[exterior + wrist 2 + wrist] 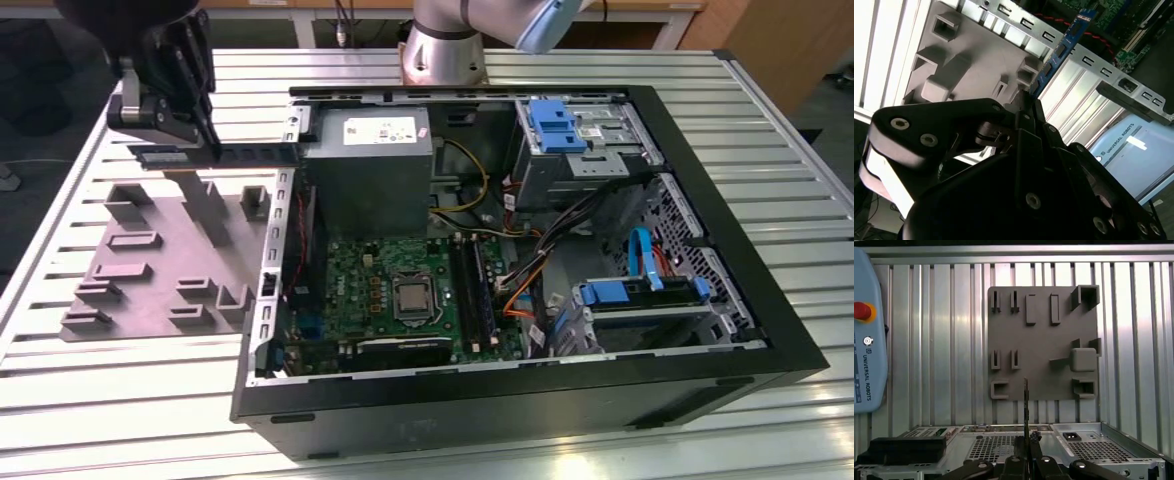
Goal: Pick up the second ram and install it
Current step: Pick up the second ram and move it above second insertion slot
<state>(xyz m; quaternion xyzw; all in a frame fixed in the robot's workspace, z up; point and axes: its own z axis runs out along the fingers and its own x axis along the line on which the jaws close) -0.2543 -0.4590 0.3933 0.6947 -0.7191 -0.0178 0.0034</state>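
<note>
Above the gray tray point(1044, 347), the hand point(1025, 442) pinches the second ram point(1061, 51).

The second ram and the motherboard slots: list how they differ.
Colour: the second ram is blue-green; the motherboard slots are black.
Place: the second ram is clamped in the gripper, up in the air by the grey tray; the motherboard slots sit fixed inside the case.
Both are long and narrow.

This looks like a robotics lab or workshop to me: my arm's base point(441, 55) stands at one edge of a ribbed metal counter point(120, 400) carrying an opened computer case point(507, 405), a grey parts holder point(154, 250) and a control pendant point(869, 340) with a red stop button point(861, 311).
</note>
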